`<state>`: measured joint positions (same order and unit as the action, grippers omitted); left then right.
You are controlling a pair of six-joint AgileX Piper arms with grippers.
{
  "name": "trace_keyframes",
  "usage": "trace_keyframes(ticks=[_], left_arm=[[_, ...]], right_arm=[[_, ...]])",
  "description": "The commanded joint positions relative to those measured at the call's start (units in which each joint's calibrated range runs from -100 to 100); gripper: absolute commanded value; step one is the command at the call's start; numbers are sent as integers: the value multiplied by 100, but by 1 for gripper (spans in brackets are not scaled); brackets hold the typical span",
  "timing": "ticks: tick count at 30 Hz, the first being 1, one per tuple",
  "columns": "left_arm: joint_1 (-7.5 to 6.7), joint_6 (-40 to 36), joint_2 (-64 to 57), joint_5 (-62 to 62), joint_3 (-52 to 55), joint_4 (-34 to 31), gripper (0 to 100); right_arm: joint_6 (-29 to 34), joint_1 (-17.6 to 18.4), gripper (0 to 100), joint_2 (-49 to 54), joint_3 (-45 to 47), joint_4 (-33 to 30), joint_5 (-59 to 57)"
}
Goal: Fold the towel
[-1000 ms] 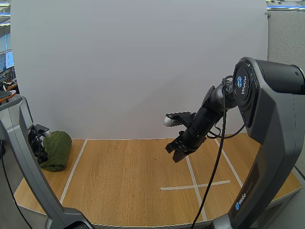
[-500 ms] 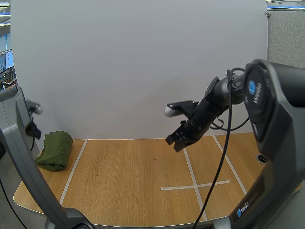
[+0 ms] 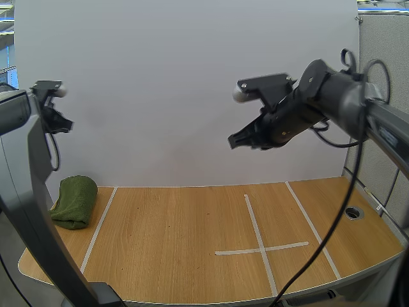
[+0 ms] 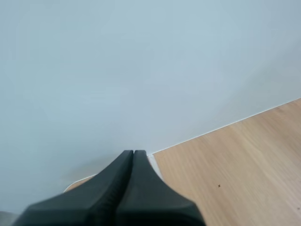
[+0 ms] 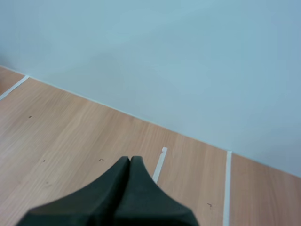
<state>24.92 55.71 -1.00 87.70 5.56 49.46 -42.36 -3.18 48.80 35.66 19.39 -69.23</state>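
Our left gripper (image 4: 133, 154) has its fingers pressed together into one dark wedge, gripping nothing. Our right gripper (image 5: 130, 160) is closed the same way, also with nothing in it. Both hang high over the table (image 3: 172, 236). The green towel (image 3: 73, 201) lies folded on the wood, well below the left fingers and far to the left of the right fingers, beyond a white tape line (image 3: 99, 229).

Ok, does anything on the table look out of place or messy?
No, the green towel lies folded into a compact pad at the far left edge of the table, outside the taped line. Nothing spilled.
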Motion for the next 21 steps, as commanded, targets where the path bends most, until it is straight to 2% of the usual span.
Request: trace_keyframes(ticks=[1,7,13,16,17,19,21], left_arm=[[-487,-162,-345,-876,613,60,0],[-1588,-696,-809,-2546,1417,-304,0],[-2425,-1407,-1335,-3374,2103,-583,0],[-2737,-1735,-1877,-4053,2680,-1036,0],[-2800,-1797,-2077,-4210,2862,-1124,0],[-2881,-1914,-2658,-4431,3292,-1202,0],[-2880,-2046,-3323,-4432,3610,-1202,0]], right_arm=[[351,0,0,496,22,-403,-16],[810,0,0,1227,22,-802,-170],[889,0,0,1800,22,-877,-150],[889,0,0,2005,22,-889,-150],[927,0,0,2048,22,-889,-150],[1092,0,0,2149,22,-889,-132],[1279,0,0,2214,22,-889,-132]])
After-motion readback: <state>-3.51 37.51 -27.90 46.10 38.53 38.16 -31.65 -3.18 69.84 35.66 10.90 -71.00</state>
